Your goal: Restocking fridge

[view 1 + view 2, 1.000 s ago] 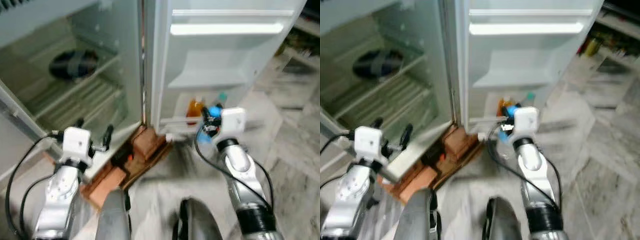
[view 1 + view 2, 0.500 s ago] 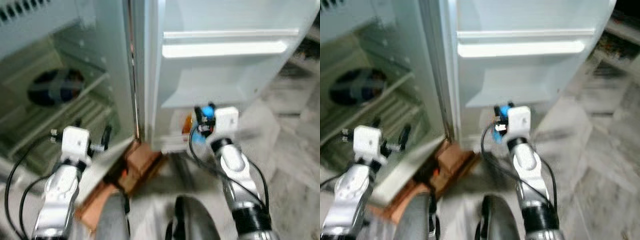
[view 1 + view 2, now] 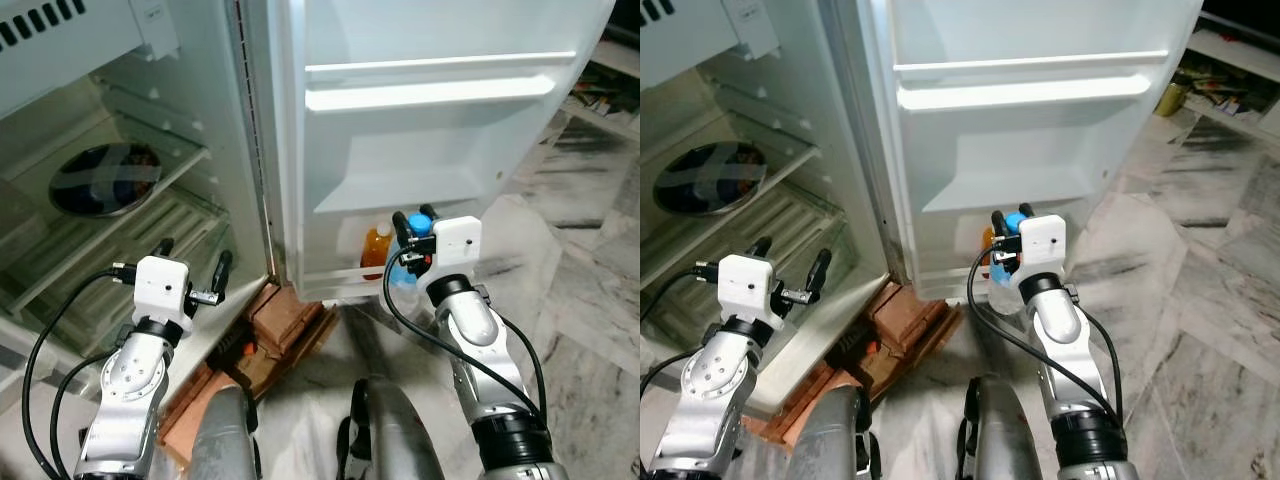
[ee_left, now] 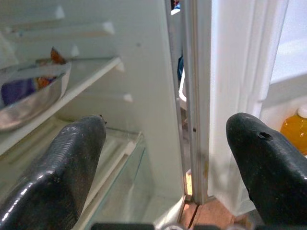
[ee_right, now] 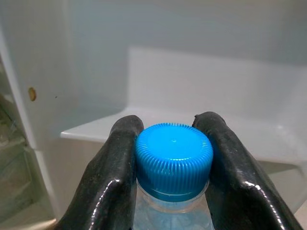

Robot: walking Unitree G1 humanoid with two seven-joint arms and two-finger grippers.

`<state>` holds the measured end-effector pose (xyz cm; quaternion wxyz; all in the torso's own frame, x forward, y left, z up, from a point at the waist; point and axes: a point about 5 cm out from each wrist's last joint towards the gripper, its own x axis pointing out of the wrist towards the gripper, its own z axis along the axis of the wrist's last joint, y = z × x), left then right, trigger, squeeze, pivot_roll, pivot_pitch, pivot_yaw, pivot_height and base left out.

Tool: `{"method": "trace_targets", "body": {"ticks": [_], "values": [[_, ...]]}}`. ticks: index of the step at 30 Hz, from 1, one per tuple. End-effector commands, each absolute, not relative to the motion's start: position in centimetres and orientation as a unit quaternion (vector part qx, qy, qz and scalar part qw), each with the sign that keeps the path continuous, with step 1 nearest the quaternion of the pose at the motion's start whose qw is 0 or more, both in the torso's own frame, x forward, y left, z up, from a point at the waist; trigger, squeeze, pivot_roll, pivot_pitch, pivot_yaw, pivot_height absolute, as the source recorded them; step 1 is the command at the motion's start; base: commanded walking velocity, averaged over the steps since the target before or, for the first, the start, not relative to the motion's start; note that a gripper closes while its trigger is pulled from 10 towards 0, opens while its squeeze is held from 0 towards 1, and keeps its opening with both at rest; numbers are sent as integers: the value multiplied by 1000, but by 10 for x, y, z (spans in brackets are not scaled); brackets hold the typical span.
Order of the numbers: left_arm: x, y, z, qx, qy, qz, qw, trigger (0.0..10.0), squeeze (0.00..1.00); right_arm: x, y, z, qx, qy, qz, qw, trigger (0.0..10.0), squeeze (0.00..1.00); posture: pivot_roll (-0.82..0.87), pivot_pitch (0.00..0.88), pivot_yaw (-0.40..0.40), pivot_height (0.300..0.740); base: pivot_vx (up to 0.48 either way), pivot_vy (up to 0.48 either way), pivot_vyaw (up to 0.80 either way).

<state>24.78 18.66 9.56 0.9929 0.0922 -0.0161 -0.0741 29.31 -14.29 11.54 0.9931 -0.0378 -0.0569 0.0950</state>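
My right gripper (image 3: 412, 222) is shut on a clear water bottle with a blue cap (image 5: 173, 158), its two black fingers (image 5: 111, 177) clamped on either side of the neck. It holds the bottle upright in front of the open fridge door's lowest shelf (image 3: 345, 275), where an orange juice bottle (image 3: 376, 250) stands. My left gripper (image 3: 192, 258) is open and empty, raised before the fridge's lower compartment near the door hinge (image 4: 192, 120).
A metal bowl (image 3: 104, 180) holding a packet sits on a glass shelf inside the fridge. The door's upper shelves (image 3: 430, 90) are bare. Bricks (image 3: 285, 315) prop up the fridge's base. Marble floor (image 3: 590, 290) extends to the right, with clutter at the far right.
The camera has steadied and tilted up, sharpening the picture. My right gripper with the water bottle stays in front of the door's lowest shelf. The left gripper has shifted a short way.
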Motion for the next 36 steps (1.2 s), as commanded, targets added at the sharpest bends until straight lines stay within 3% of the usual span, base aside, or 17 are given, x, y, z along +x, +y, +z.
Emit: {"method": "trace_targets", "body": {"ticks": [1, 8, 22, 36], "values": [[245, 188, 94, 94, -10, -72, 993, 10000, 0, 292, -144, 119, -37, -66, 93, 993, 10000, 0, 60, 129, -37, 606, 0, 0, 0], [246, 198, 94, 105, -6, -23, 994, 10000, 0, 293, -142, 119, -39, -68, 97, 992, 10000, 0, 65, 135, -36, 567, 0, 0, 0], [244, 202, 95, 108, -4, -14, 994, 10000, 0, 295, -144, 118, -66, -66, 123, 988, 10000, 0, 74, 147, -34, 567, 0, 0, 0], [235, 207, 101, 117, 2, -8, 993, 10000, 0, 321, -134, 141, -107, -114, 181, 971, 10000, 0, 107, 208, -20, 567, 0, 0, 0]]}}
